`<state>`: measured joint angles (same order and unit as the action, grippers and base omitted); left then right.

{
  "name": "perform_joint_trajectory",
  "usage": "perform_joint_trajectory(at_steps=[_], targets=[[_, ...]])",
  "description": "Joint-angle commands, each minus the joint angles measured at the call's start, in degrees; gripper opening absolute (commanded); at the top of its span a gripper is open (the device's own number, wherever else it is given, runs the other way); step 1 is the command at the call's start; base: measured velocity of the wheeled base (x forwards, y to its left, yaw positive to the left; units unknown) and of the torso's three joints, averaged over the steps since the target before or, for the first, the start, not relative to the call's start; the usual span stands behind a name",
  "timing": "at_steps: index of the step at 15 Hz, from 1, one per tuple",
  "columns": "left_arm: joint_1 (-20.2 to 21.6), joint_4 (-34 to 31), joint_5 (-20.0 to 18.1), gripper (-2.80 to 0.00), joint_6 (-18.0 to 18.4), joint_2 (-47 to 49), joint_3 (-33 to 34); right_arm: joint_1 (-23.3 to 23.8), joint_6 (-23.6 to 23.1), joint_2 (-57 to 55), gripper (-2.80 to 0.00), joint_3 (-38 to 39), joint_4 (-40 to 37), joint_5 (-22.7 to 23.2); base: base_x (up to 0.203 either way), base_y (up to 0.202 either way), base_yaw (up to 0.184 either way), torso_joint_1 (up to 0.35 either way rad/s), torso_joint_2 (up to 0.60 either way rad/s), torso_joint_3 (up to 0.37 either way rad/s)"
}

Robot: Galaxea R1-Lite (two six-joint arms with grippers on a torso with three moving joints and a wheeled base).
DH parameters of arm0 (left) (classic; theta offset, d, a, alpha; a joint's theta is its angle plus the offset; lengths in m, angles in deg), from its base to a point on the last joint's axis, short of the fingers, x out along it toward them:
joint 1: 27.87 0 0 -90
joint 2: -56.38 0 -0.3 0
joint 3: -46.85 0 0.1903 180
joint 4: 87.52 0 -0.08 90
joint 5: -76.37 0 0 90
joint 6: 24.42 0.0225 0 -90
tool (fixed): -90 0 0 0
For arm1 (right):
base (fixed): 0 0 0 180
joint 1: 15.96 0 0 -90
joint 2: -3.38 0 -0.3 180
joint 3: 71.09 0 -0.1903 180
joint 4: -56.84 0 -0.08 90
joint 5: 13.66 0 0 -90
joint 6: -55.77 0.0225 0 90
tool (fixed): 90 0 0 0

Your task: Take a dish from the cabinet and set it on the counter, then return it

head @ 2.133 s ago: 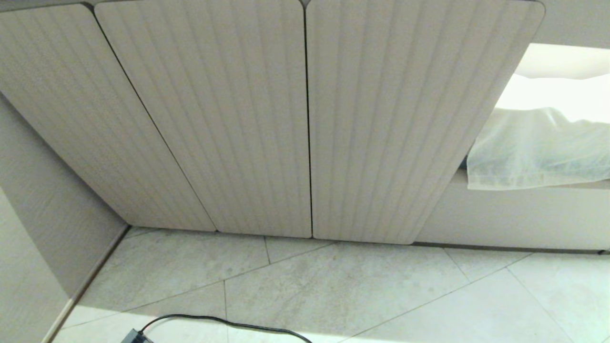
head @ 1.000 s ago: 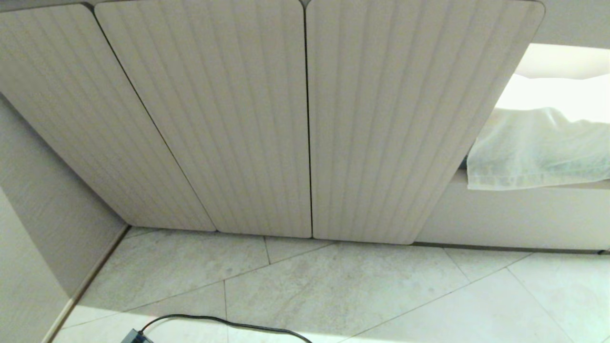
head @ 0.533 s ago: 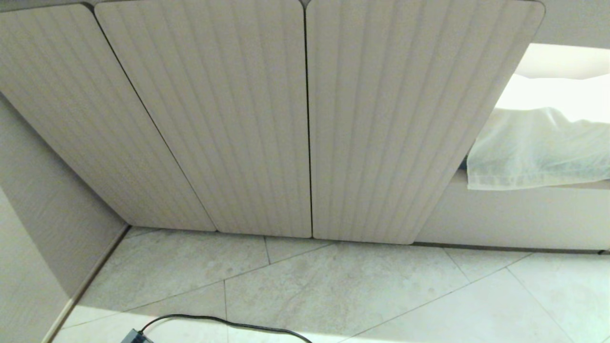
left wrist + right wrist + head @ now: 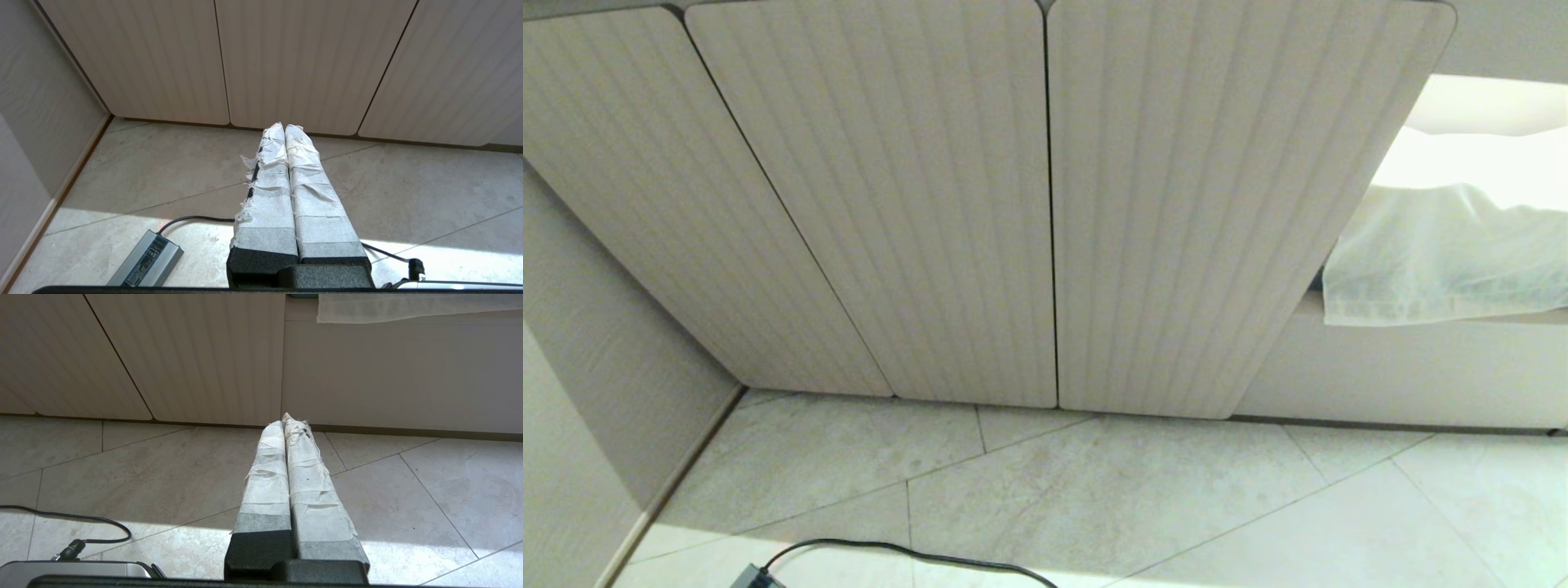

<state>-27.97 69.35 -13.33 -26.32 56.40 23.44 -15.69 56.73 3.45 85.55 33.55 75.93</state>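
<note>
The beige cabinet (image 4: 947, 204) fills the head view, its fluted doors (image 4: 1209, 212) all closed. The dish and the counter are out of view. Neither arm shows in the head view. In its wrist view my left gripper (image 4: 284, 127) hangs low over the tiled floor, pointing at the foot of the cabinet doors (image 4: 298, 61), its tape-wrapped fingers pressed together with nothing between them. My right gripper (image 4: 284, 420) is held the same way, shut and empty, facing the cabinet's base (image 4: 196, 355).
A black cable (image 4: 907, 554) and a grey power brick (image 4: 146, 264) lie on the floor tiles (image 4: 1111, 490) before the cabinet. A side panel (image 4: 596, 367) closes the left. A pale cloth (image 4: 1445, 253) hangs over a low ledge at the right.
</note>
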Motion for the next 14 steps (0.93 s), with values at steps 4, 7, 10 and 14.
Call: perform_joint_trajectory(at_steps=[4,7,10,14], targets=[[0.01,0.02,0.04,-2.80,-0.03,-0.02,0.03,0.00,0.00,-0.07,-2.80,0.00,0.01,-0.02,0.000,0.000,0.000,0.000,0.00,0.000],[0.01,0.02,0.02,-2.80,-0.03,-0.02,0.02,0.00,-0.08,-0.07,-2.80,0.00,0.01,-0.02,0.000,0.000,0.000,0.000,0.00,0.000],[0.01,0.02,0.05,-2.80,-0.03,-0.02,-0.04,0.00,0.00,-0.07,-2.80,0.00,0.01,-0.02,0.000,0.000,0.000,0.000,0.00,0.000],[0.01,0.02,0.02,-2.80,-0.03,-0.02,-0.04,0.00,0.00,-0.07,-2.80,0.00,0.01,-0.02,0.000,0.000,0.000,0.000,0.00,0.000]])
